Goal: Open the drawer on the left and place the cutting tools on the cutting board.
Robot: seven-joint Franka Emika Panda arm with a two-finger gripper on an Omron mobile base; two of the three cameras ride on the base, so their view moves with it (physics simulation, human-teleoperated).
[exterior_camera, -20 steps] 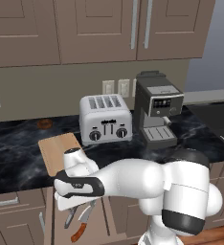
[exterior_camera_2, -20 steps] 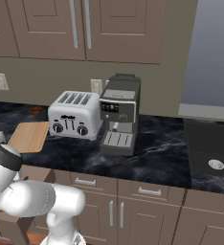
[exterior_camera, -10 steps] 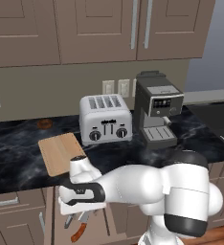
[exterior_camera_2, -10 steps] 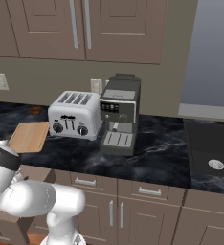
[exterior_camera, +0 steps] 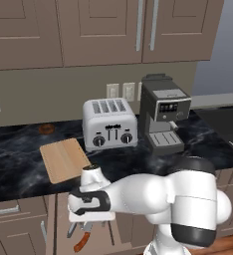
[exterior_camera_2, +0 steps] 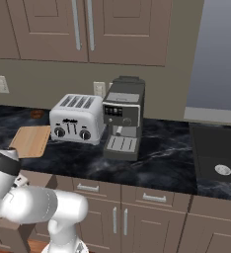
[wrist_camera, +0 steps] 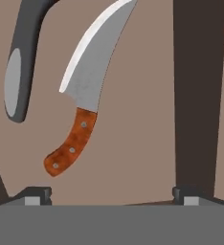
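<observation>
The drawer's tan floor lies just below my gripper, which is open with nothing between its fingertips. A small knife lies on that floor, its reddish-brown handle nearer the left tip and its curved silver blade pointing away. Beside it lies the dark handle of another tool. In the left base view my wrist hangs below the counter edge over the open drawer, with the knife handle showing under it. The light-tan cutting board lies bare on the black counter.
A silver toaster and a grey coffee machine stand behind and right of the board. A small brown disc lies at the back left. A shut drawer with a bar handle sits left of my hand.
My hand has sunk a little lower toward the open drawer, uncovering more of the cutting board's front edge. The jaws have stayed wide.
</observation>
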